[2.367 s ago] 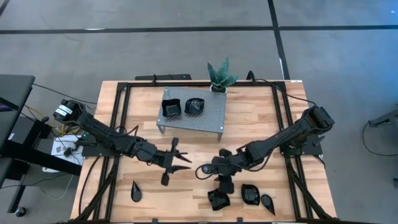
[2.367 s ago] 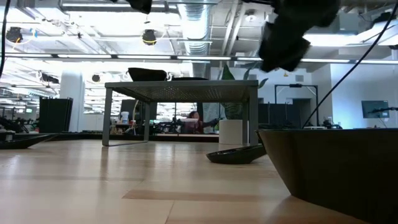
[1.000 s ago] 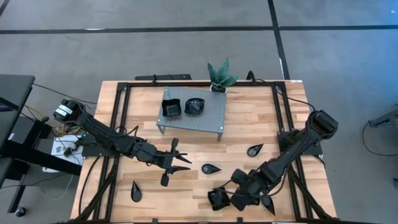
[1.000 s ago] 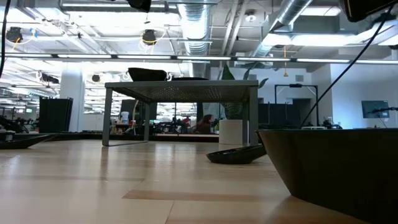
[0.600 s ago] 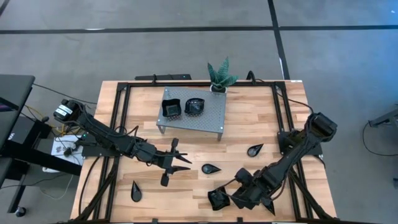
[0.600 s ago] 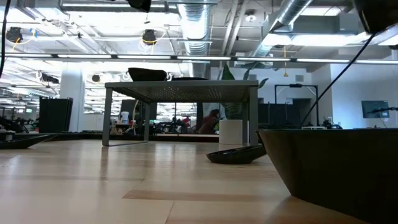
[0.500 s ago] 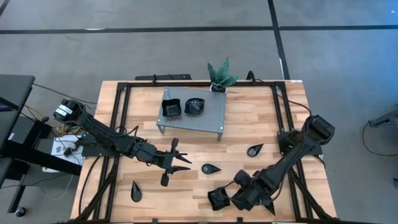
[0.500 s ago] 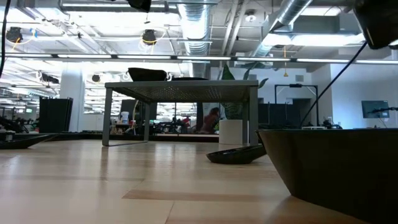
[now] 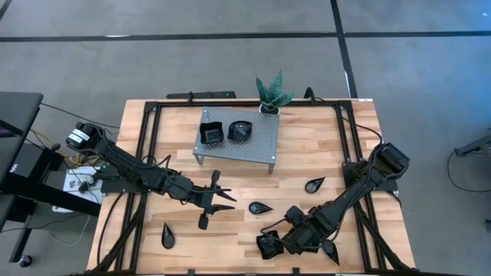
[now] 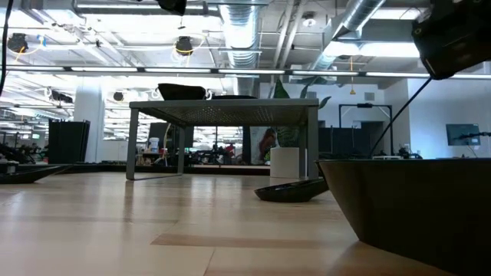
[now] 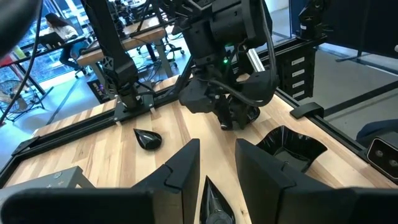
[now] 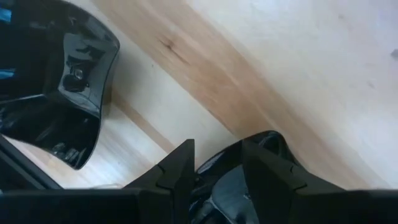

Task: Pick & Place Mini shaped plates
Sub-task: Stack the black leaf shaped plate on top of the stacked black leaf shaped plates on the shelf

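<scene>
While two plates (image 9: 223,133) top the rack (image 9: 261,146), four teardrops (image 9: 261,208).

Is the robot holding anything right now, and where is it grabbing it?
The left pincer is open and holds nothing. The right pincer is down at the edge of a plate; whether it grips it cannot be told.
</scene>
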Tool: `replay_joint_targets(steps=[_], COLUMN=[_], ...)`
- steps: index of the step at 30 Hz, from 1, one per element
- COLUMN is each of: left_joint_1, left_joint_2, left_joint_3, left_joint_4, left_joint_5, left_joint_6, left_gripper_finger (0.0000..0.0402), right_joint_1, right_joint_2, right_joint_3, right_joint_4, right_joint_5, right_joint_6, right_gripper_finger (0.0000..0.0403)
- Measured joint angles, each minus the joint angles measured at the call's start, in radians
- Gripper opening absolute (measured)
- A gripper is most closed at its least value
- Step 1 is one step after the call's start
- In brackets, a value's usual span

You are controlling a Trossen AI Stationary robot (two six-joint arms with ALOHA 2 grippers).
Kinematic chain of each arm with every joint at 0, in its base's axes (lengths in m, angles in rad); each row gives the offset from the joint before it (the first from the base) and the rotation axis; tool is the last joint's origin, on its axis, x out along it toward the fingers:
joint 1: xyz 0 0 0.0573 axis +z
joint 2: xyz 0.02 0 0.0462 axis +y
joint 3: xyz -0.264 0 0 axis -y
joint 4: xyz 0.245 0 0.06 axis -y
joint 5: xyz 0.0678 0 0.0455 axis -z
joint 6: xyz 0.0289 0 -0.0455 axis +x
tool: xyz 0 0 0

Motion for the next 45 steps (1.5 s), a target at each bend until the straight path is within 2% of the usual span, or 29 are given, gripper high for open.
replay_joint_targets(steps=[9,21,33,45], left_joint_1=[0.000,0.000,0.000,0.000], left_joint_2=[0.000,0.000,0.000,0.000], left_joint_3=[0.000,0.000,0.000,0.000], left_joint_4=[0.000,0.001,0.008,0.009], left_joint_5=[0.000,0.000,0.000,0.000], left_joint_6=[0.000,0.000,0.000,0.000], left_gripper_finger=[0.0104,0.0104,0.0104,0.0104], right_joint_1=[0.015,0.010,0.011,0.011], right_joint_2=[0.000,0.076,0.030,0.029], right_joint_3=[0.000,0.008,0.005,0.005], right_joint_4=[0.000,0.036,0.015,0.119], right_joint_5=[-0.047,-0.077,-0.077,-0.073], right_joint_6=[0.074,0.045,0.042,0.000], right_gripper_finger=[0.0123,0.0121,0.0120,0.0120])
